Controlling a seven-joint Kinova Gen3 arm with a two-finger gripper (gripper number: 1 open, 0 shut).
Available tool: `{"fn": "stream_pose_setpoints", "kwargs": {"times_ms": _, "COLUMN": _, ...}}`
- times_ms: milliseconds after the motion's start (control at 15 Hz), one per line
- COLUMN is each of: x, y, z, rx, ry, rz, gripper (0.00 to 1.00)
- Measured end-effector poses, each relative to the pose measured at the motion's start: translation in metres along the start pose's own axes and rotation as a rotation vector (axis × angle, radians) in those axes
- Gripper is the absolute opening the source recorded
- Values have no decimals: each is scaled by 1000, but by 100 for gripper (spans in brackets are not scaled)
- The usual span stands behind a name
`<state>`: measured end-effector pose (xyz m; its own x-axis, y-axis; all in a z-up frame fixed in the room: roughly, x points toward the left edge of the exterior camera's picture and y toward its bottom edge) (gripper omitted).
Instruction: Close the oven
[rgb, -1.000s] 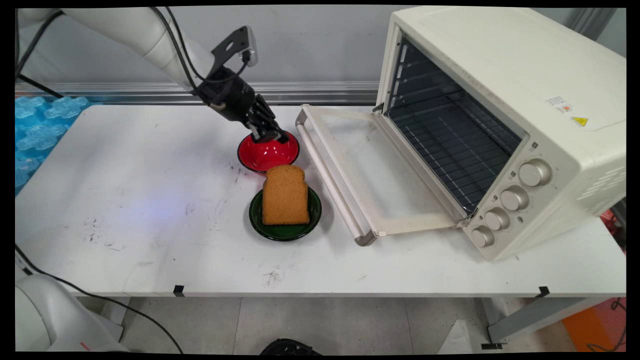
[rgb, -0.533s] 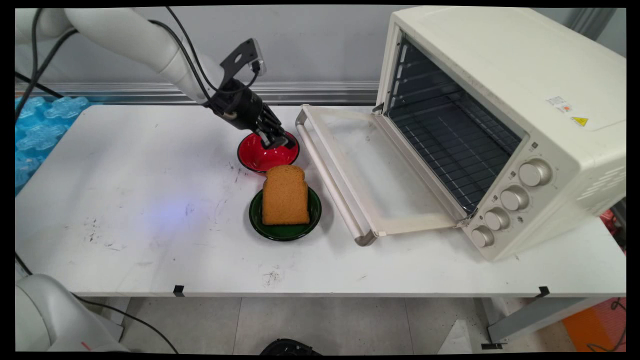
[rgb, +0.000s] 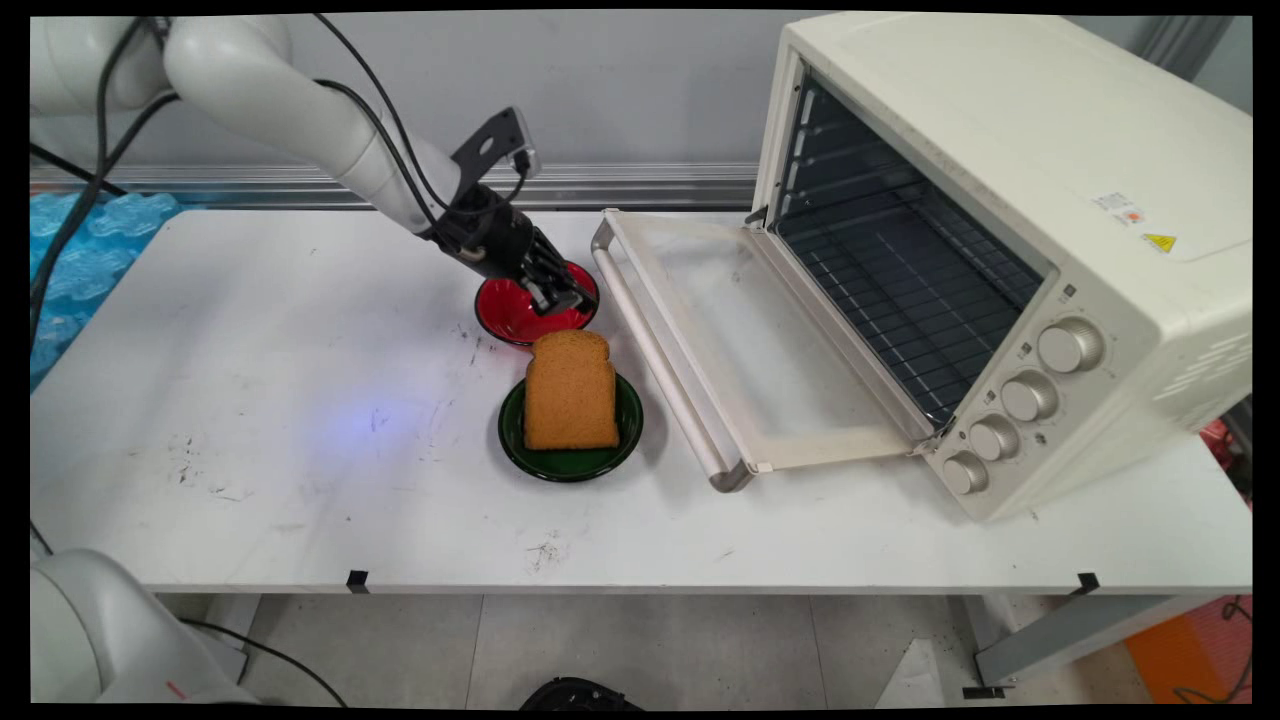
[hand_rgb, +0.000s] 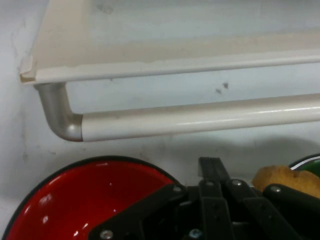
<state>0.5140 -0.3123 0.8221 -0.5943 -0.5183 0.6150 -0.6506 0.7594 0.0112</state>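
At frame centre, slightly above the middle, we find the gripper (rgb: 572, 297) lowered at the red bowl (rgb: 510, 312) by its right rim; its fingers are closed. The bread slice (rgb: 570, 390) rests on the green plate (rgb: 520, 445) just below, left of the oven door handle (rgb: 655, 355).

Main view looks down across the table (rgb: 300, 420) from its near side; hand view sits close over the bowl (hand_rgb: 75, 200), shared (rgb: 510, 315).

Glossy red round bowl with black rim (rgb: 520, 312) (hand_rgb: 95, 200): upright, empty, on the white surface (rgb: 300, 400), just beside the cream oven door's handle bar (rgb: 660, 360) (hand_rgb: 200, 120); black two-finger hand (rgb: 572, 297) at its right rim.
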Motion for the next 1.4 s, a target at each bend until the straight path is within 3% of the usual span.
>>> {"fn": "stream_pose_setpoints", "kwargs": {"times_ms": 1400, "x": -4, "y": -12, "z": 48, "rx": 0, "ry": 47, "rz": 12, "gripper": 0}}
